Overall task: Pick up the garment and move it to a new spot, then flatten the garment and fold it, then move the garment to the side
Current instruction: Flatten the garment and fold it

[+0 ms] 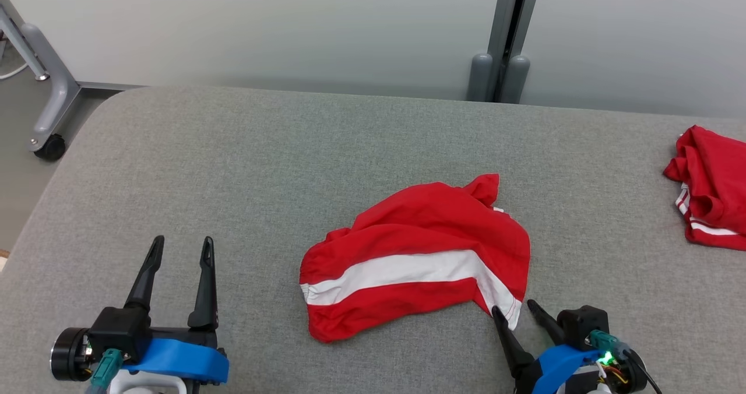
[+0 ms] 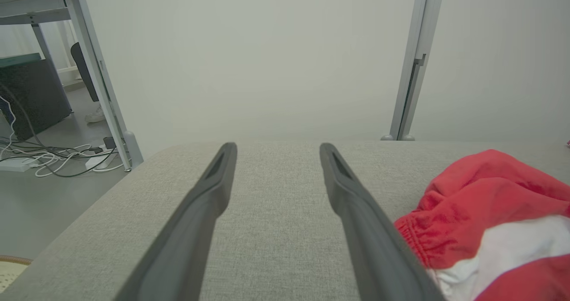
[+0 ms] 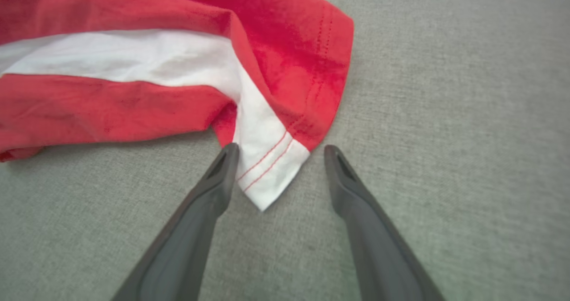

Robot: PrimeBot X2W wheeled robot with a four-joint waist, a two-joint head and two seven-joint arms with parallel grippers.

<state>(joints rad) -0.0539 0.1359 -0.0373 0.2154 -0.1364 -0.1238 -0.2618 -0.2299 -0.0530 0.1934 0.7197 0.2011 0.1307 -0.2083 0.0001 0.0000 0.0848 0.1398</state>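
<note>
The garment (image 1: pixel 417 257) is a crumpled red piece with a broad white stripe, lying in the middle of the grey padded table (image 1: pixel 262 149). My right gripper (image 1: pixel 514 306) stands open at its near right corner; in the right wrist view the white hemmed corner (image 3: pixel 267 176) lies between the two open fingers of the right gripper (image 3: pixel 278 152). My left gripper (image 1: pixel 182 241) is open over bare fabric well to the left of the garment. In the left wrist view the left gripper (image 2: pixel 277 147) holds nothing, and the garment (image 2: pixel 490 216) lies to its right.
A second red garment with white stripes (image 1: pixel 711 187) lies bunched at the table's right edge. A pale wall with a grey post (image 1: pixel 504 38) runs behind the table. A wheeled metal frame (image 1: pixel 49 102) stands off the far left corner, with cables on the floor (image 2: pixel 53 156).
</note>
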